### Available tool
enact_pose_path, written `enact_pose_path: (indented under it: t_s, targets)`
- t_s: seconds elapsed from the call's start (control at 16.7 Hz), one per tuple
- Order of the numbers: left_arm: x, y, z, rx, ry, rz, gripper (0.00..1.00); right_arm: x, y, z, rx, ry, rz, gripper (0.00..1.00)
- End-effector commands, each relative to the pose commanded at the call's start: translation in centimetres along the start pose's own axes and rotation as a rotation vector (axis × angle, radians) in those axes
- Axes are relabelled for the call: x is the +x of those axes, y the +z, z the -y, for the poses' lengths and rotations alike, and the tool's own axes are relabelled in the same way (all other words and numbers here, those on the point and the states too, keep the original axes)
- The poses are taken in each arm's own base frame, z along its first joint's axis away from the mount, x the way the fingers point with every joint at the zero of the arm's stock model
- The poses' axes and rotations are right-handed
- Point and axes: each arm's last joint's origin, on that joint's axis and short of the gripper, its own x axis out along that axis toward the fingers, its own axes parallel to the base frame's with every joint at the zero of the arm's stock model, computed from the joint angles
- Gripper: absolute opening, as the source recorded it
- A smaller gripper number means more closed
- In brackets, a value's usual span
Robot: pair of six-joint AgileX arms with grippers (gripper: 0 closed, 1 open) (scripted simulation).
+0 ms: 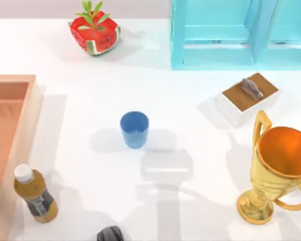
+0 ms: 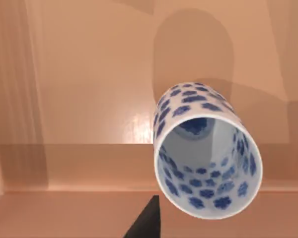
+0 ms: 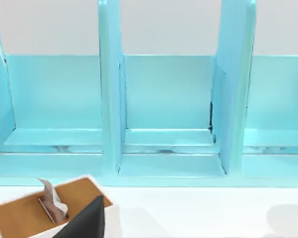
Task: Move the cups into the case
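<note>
**deskwatcher:** White desk (image 1: 190,90), halfway I'd say. Left wrist view has the patterned cup (image 2: 206,153) over the case (image 1: 10,130) floor at the frame's centre-right; can't tell if the fingers hold it.

**cupfan:** Blue cup (image 1: 134,129) sits mid-frame, untouched. Right fingers? Can't tell.

Our left gripper (image 2: 146,223) shows one dark fingertip in the left wrist view. Our right gripper (image 3: 87,220) shows a dark fingertip in the right wrist view. A dark arm part (image 1: 110,234) sits at the worktop's near edge.
</note>
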Motion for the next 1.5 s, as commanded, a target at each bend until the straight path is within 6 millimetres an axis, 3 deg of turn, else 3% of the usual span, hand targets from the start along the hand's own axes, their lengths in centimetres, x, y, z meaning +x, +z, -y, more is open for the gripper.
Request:
enact_pose_path:
  t_s: [0.12, 0.72, 0.84, 1.2, 1.5]
  targets:
    - [0.0, 0.0, 0.0, 0.000, 0.000, 0.000, 1.00, 0.0, 0.0, 0.0, 0.000, 0.000, 0.000, 1.00]
    - [-0.4, 0.1, 0.0, 0.001, -0.001, -0.001, 1.00, 0.0, 0.0, 0.0, 0.000, 0.000, 0.000, 1.00]
    - [-1.8, 0.3, -0.2, -0.001, -0.004, -0.003, 1.00, 0.0, 0.0, 0.0, 0.000, 0.000, 0.000, 1.00]
    - [-8.9, 0.3, -0.1, 0.000, -0.002, -0.002, 1.00, 0.0, 0.0, 0.0, 0.000, 0.000, 0.000, 1.00]
    - [-10.0, 0.0, 0.0, 0.001, 0.000, 0.000, 1.00, 0.0, 0.0, 0.0, 0.000, 0.000, 0.000, 1.00]
